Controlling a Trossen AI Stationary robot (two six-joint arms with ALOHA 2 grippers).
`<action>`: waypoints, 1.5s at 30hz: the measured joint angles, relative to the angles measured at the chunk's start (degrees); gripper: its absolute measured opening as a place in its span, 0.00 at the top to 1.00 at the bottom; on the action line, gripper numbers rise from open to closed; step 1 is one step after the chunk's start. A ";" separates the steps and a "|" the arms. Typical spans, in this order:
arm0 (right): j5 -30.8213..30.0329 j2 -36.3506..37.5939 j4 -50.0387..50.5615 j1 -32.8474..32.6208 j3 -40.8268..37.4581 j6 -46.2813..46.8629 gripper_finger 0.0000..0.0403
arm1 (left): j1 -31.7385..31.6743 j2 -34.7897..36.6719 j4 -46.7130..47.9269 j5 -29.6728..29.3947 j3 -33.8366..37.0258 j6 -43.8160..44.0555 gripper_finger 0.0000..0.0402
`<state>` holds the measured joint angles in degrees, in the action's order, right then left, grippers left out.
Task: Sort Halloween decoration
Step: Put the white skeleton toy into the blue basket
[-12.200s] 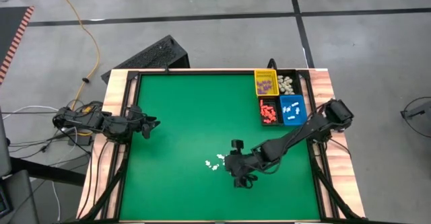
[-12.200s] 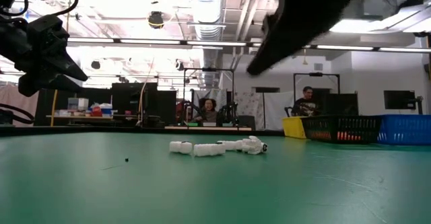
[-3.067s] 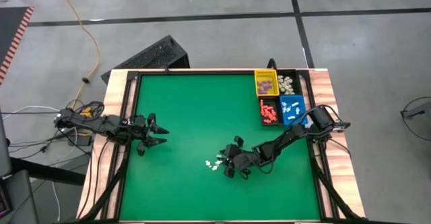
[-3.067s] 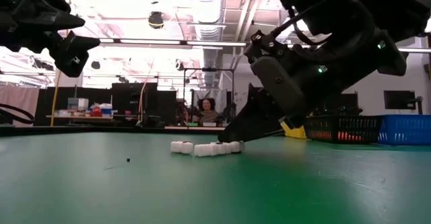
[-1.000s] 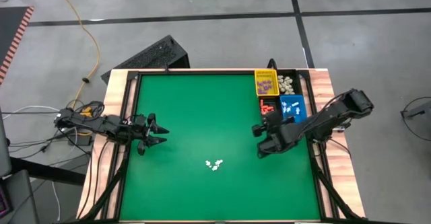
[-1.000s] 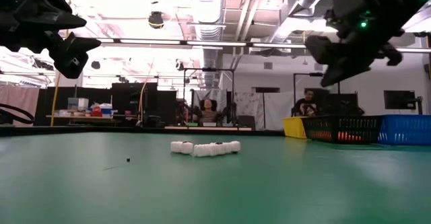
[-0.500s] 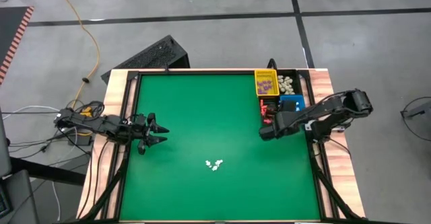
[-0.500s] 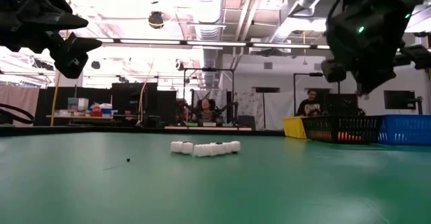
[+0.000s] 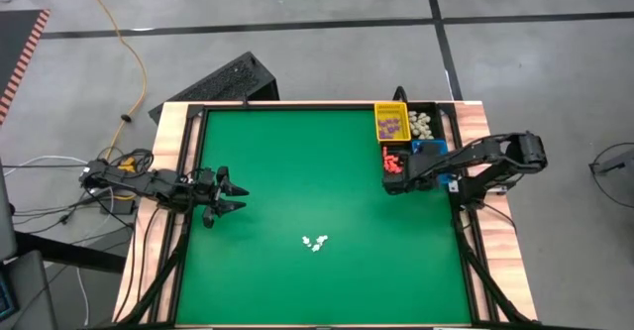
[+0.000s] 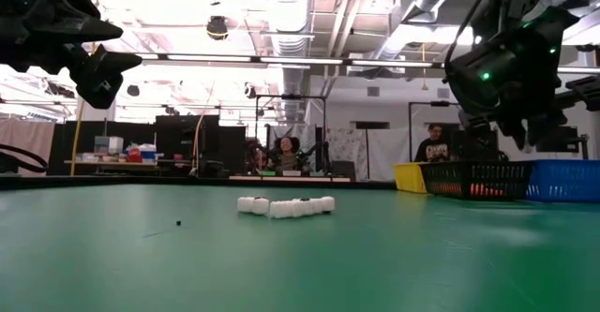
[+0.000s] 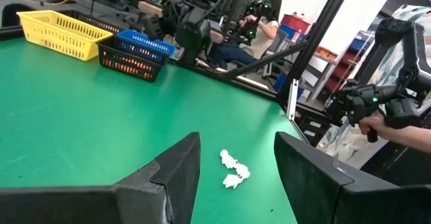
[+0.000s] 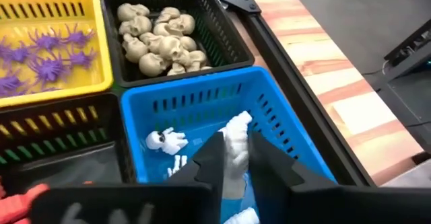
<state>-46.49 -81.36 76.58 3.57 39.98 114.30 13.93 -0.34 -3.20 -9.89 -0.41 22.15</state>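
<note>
Jaws on the right gripper [image 12: 235, 158] sit narrowly apart around one white skeleton figure [image 12: 235, 140] over the blue bin [image 12: 283, 109], while the left gripper [image 11: 232, 160] hangs part open and empty near the table's left edge. Several more skeletons lie in that bin, and a small white cluster [image 9: 316, 242] sits mid-table. By a second ago the right arm had swung back over the four bins; cluster unchanged since.
</note>
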 joint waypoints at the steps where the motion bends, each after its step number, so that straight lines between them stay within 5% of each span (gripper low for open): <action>1: 0.06 0.00 -0.25 -0.01 -0.08 -0.15 0.74 | 0.02 0.00 0.00 0.00 -0.02 0.00 0.55; 11: -0.84 0.58 -1.19 -1.47 0.93 -3.18 0.53 | 0.02 0.01 -0.18 -0.97 0.00 -0.36 0.55; 16: -4.88 2.69 -9.04 -5.07 4.52 -20.24 0.53 | 0.02 0.00 -0.37 -2.15 -0.02 -0.46 0.55; 20: -5.29 4.29 -28.88 -8.63 5.77 -43.50 0.54 | 0.02 0.00 -0.37 -2.14 -0.01 -1.02 0.55; 25: 11.02 2.14 -64.69 -14.57 4.68 -81.69 0.54 | 0.01 0.00 -0.35 -2.13 0.00 -1.52 0.55; 28: 20.79 -2.01 -78.23 -17.62 4.57 -96.15 0.54 | 0.00 0.00 -0.34 -1.57 0.01 -2.01 0.55; 33: 29.68 -9.89 -91.42 -19.25 4.86 -105.09 0.56 | 0.00 0.02 -0.26 -1.15 -0.01 -1.57 0.55; 41: 44.92 -19.50 -92.36 -18.81 10.06 -107.46 0.56 | 0.02 0.00 -0.17 -1.18 0.01 -1.80 0.55; 45: 46.57 -23.56 -92.29 -18.79 12.61 -108.55 0.56 | 0.01 -0.02 -0.21 -1.55 -0.01 -2.17 0.55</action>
<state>0.08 -104.92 -15.71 -15.22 52.59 5.75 13.95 -0.36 -3.41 -11.44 -0.42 19.98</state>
